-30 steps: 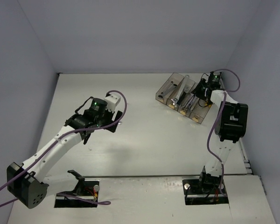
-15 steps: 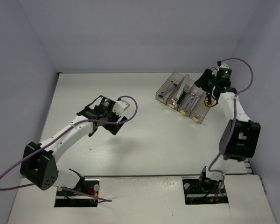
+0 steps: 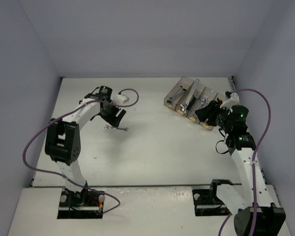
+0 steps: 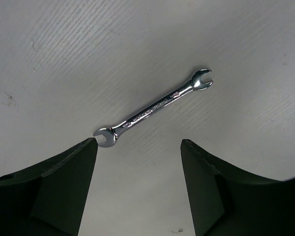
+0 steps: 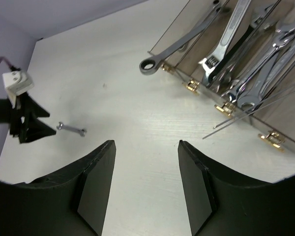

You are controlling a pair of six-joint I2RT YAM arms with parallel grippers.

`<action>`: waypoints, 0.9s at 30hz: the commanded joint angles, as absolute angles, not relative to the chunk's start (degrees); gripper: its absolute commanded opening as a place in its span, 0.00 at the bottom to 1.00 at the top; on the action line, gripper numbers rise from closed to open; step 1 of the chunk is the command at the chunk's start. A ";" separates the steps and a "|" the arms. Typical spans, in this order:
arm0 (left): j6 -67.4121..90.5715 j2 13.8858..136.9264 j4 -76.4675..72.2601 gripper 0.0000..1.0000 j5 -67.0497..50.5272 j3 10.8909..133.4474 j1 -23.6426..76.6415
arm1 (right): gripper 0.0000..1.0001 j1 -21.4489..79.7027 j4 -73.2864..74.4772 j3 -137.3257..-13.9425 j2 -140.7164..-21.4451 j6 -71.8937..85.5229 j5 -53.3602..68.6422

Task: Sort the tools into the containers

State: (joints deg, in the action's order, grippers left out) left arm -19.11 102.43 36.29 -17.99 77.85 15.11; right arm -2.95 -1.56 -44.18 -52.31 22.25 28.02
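Observation:
A small silver open-end wrench lies alone on the white table; it also shows in the top view and far left in the right wrist view. My left gripper is open and empty, hovering just above the wrench, one wrench end beside its left fingertip; from above it sits over the table's left. The row of smoky-brown bins stands at the back right, holding several silver wrenches and a black-handled adjustable wrench. My right gripper is open and empty, in front of the bins.
Two thin metal rods stick out past the bins' labelled ends. A ring-end wrench overhangs the leftmost bin's end. Walls close the table at back and sides.
My left arm has come down and now hovers over the lone wrench. My right arm has pulled back from over the bins to their near side.

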 commanded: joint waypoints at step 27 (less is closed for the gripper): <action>-14.06 116.48 43.97 0.13 -7.47 84.80 21.62 | 0.52 -0.35 -3.19 -40.63 -48.52 24.41 31.75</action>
